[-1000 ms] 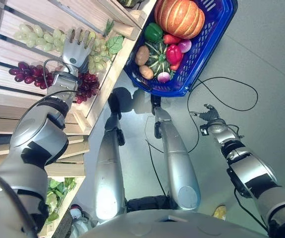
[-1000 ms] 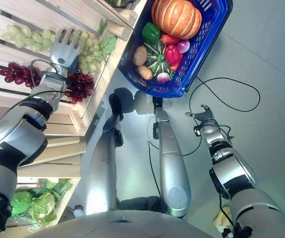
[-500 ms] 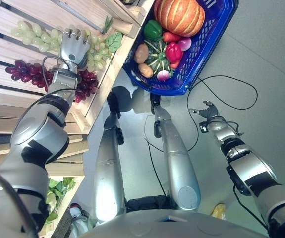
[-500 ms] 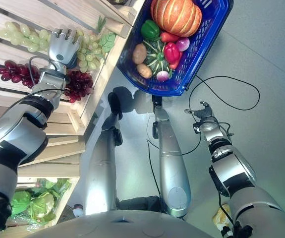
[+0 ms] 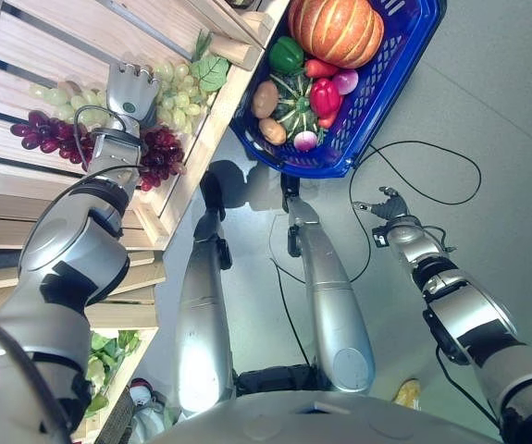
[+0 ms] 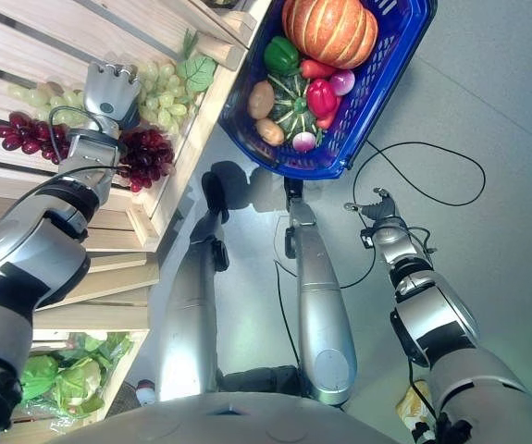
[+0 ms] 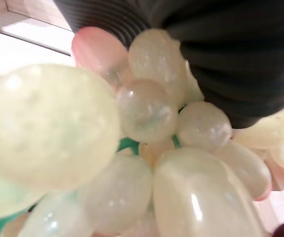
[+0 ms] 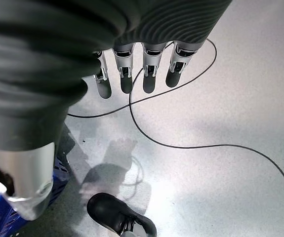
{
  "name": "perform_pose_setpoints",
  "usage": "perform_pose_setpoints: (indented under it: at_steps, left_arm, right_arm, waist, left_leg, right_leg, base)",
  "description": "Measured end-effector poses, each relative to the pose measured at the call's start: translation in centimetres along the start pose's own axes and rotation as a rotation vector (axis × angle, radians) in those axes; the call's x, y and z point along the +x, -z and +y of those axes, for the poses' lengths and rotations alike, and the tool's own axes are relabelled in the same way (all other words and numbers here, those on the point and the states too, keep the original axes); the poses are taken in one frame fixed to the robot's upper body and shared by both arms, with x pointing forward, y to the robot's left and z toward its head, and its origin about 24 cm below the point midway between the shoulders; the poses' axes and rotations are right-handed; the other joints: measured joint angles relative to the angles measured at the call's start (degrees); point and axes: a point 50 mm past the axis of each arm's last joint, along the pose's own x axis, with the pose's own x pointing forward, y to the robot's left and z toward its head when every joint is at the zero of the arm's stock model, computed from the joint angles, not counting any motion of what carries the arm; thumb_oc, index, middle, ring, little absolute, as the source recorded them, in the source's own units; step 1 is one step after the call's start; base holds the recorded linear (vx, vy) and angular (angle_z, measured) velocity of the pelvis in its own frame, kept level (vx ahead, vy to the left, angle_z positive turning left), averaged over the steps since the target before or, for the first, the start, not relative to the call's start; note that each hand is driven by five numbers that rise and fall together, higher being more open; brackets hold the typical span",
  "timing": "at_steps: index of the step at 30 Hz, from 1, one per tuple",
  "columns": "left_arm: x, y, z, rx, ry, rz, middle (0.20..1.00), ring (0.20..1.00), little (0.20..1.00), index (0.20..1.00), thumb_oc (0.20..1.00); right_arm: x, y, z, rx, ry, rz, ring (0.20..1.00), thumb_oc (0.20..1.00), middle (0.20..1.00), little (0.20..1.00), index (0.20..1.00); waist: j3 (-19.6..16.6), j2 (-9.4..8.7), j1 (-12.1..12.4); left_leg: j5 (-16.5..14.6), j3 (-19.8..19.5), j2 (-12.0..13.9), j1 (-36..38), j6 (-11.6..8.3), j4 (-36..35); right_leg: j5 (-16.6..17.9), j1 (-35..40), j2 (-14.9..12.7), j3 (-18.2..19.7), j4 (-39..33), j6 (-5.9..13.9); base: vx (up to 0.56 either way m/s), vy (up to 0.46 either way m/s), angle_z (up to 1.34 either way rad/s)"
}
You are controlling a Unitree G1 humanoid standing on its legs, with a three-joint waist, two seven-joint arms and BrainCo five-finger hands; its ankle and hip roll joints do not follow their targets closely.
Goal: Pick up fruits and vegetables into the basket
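Fingers of the left hand (image 5: 129, 90) are curled down into the green grapes (image 5: 180, 96) on the wooden shelf (image 5: 48, 39), and they look closed round part of the bunch; in the left wrist view pale green grapes (image 7: 146, 163) crowd right against the dark ribbed cover, so the bunch sits tight under the palm. A green leaf (image 5: 211, 70) lies at the end of that bunch nearest the blue basket (image 5: 390, 69). Dark red grapes (image 5: 159, 155) lie on the same shelf just beside the left wrist, on the side away from the basket's far end, with more of them (image 6: 20, 132) trailing off behind the forearm. The blue basket stands on the grey floor (image 5: 497, 83) just beside the shelf's edge. It holds an orange pumpkin (image 5: 336, 30) at its far end, and nearer the robot a green pepper (image 5: 286, 57), a red pepper (image 5: 325, 98), a striped green squash (image 5: 296, 106), a pink radish (image 5: 345, 84), a second radish (image 5: 305, 141) by the near rim, and two brown potatoes (image 5: 266, 101) against the wall nearest the shelf. Well apart from the basket, over bare floor, the right hand (image 5: 388, 203) hangs idle with its fingers (image 8: 127, 74) straight and relaxed, holding nothing. Leafy green vegetables (image 6: 71, 379) lie on a lower shelf, far from the basket
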Motion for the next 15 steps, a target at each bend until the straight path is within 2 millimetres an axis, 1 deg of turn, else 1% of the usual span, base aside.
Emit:
perform_pose_setpoints:
  at_steps: [2,5,8,9,12,15]
  left_arm:
    - [0.0,0.0,-0.1,-0.028,0.005,0.016,0.2,0.2,0.2,0.2,0.2]
    - [0.1,-0.2,0.0,-0.232,0.021,0.108,0.2,0.2,0.2,0.2,0.2]
    - [0.2,0.0,0.0,-0.567,0.047,0.233,0.2,0.2,0.2,0.2,0.2]
    - [0.2,0.2,-0.2,-0.732,0.065,0.287,0.2,0.2,0.2,0.2,0.2]
    - [0.3,0.7,-0.4,-1.109,0.117,0.39,0.2,0.2,0.2,0.2,0.2]
    - [0.1,1.1,-0.8,-1.363,0.136,0.438,0.2,0.2,0.2,0.2,0.2]
  right_arm:
    - [0.0,0.0,0.0,0.0,0.0,-0.001,1.0,1.0,1.0,1.0,1.0]
    - [0.0,-0.1,0.0,0.001,0.0,-0.003,1.0,1.0,1.0,1.0,1.0]
    - [0.0,-0.1,0.0,0.003,0.001,-0.004,1.0,1.0,1.0,1.0,1.0]
    - [0.0,-0.1,0.0,0.01,0.001,-0.002,1.0,1.0,1.0,1.0,1.0]
    - [0.0,0.1,-0.1,0.014,0.002,0.002,1.0,1.0,1.0,1.0,1.0]
    - [0.0,0.1,-0.1,0.015,0.002,0.002,1.0,1.0,1.0,1.0,1.0]
  waist:
    - [0.0,0.0,-0.02]
    - [0.0,0.0,0.03]
    - [0.0,0.0,0.04]
    - [0.0,0.0,0.01]
    - [0.0,0.0,0.02]
    - [0.0,0.01,0.23]
  left_leg:
    - [0.0,0.0,0.01,0.0,0.0,0.01]
    - [0.01,0.0,0.02,0.03,-0.01,0.07]
    - [0.01,0.08,0.02,0.27,-0.01,0.11]
    - [0.02,0.14,0.02,0.52,-0.02,0.1]
    - [0.02,0.14,0.04,1.63,-0.02,0.05]
    - [0.02,0.14,0.02,2.4,-0.03,-0.02]
  right_leg:
    - [0.0,0.0,0.02,0.0,0.0,0.0]
    - [0.02,0.04,0.05,0.03,0.05,-0.03]
    - [0.16,0.19,0.07,0.12,0.17,-0.24]
    - [0.24,0.37,0.07,0.23,0.3,-0.35]
    - [0.26,1.34,0.04,0.21,0.46,-0.38]
    - [0.06,2.12,-0.07,0.18,0.46,-0.1]
  base:
    - [0.0,0.0,0.0]
    - [0.0,0.0,0.0]
    - [0.0,0.0,0.0]
    - [0.0,0.0,0.0]
    - [0.0,0.0,0.0]
    - [0.0,0.0,0.0]
